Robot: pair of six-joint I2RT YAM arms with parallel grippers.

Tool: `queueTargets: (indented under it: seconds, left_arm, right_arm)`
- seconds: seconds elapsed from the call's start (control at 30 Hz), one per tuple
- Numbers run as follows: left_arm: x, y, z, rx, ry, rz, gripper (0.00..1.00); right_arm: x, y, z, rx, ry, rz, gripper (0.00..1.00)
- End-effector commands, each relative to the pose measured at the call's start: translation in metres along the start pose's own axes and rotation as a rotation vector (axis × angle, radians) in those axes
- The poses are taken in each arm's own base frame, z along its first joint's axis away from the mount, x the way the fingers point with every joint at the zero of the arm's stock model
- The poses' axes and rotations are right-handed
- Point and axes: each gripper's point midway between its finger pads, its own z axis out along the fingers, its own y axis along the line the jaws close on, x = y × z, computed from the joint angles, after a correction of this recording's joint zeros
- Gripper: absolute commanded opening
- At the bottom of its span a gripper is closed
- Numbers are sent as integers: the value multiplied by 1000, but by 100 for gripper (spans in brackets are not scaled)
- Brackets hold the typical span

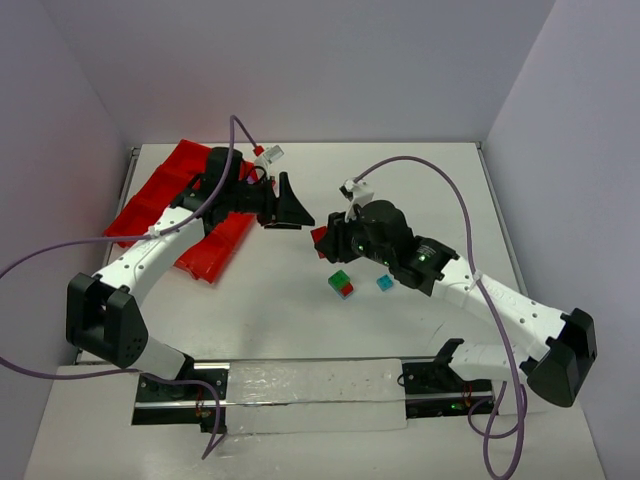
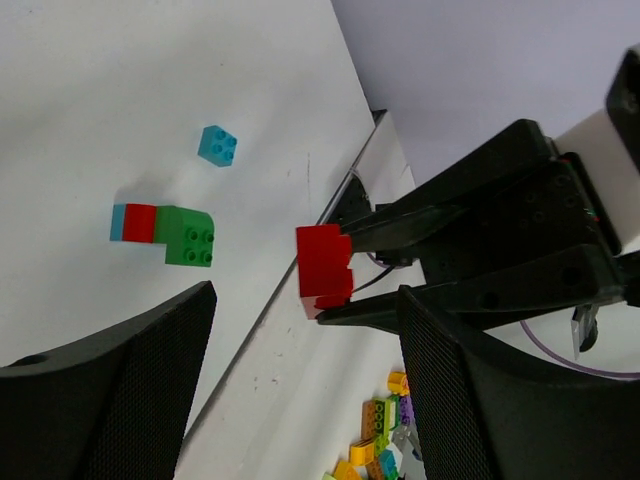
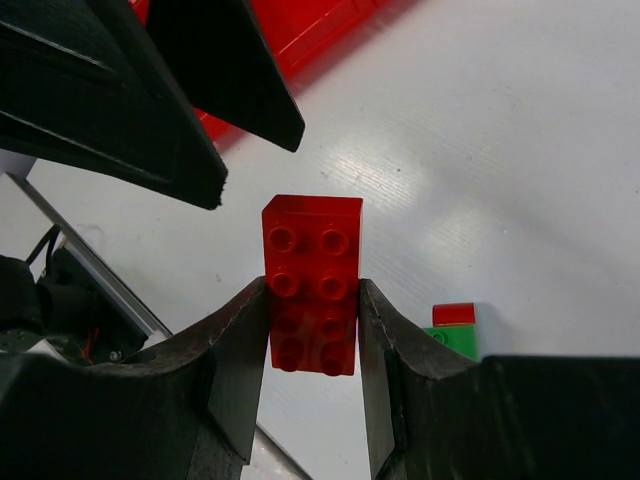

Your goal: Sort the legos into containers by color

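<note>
My right gripper point(image 1: 330, 240) is shut on a red two-by-four brick point(image 1: 321, 237) and holds it above the table. In the right wrist view the brick point(image 3: 312, 270) sits between my fingers point(image 3: 235, 360). My left gripper point(image 1: 290, 212) is open and empty, pointing at that brick from just to its left. In the left wrist view the brick point(image 2: 323, 270) hangs ahead of my open gripper point(image 2: 300, 400). A green brick stacked with a red one point(image 1: 341, 284) and a cyan brick point(image 1: 384, 283) lie on the table. The red tray point(image 1: 160, 200) lies at the far left.
The left gripper's black fingers point(image 3: 150, 110) fill the right wrist view's upper left, close to the held brick. A pile of mixed bricks point(image 2: 385, 440) shows at the bottom of the left wrist view. Purple cables arc over both arms.
</note>
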Motion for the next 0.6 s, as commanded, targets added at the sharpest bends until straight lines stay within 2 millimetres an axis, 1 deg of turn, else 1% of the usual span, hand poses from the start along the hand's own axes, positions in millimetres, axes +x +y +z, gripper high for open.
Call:
queueTargets:
  seconds: [0.0,0.07,0.27,0.4,0.5,0.57]
  left_arm:
    - [-4,-21,-2,105,-2,58,80]
    - [-1,-21,0,111,9,53,79]
    - [10,-9,13,95,44,-12,75]
    - [21,-3,18,112,49,-47,75]
    - [23,-5,22,114,55,-50,75]
    - [24,-8,26,117,65,-46,70]
  right_arm:
    - [-25,17,-1,-60,-54,-24,8]
    - [-23,17,0,-60,-50,-24,8]
    - [-22,19,2,-68,-40,-28,9]
    - [-21,18,4,-68,-32,-30,9]
    - [-19,18,5,-71,-22,-31,9]
    - [-17,19,7,-76,-16,-32,9]
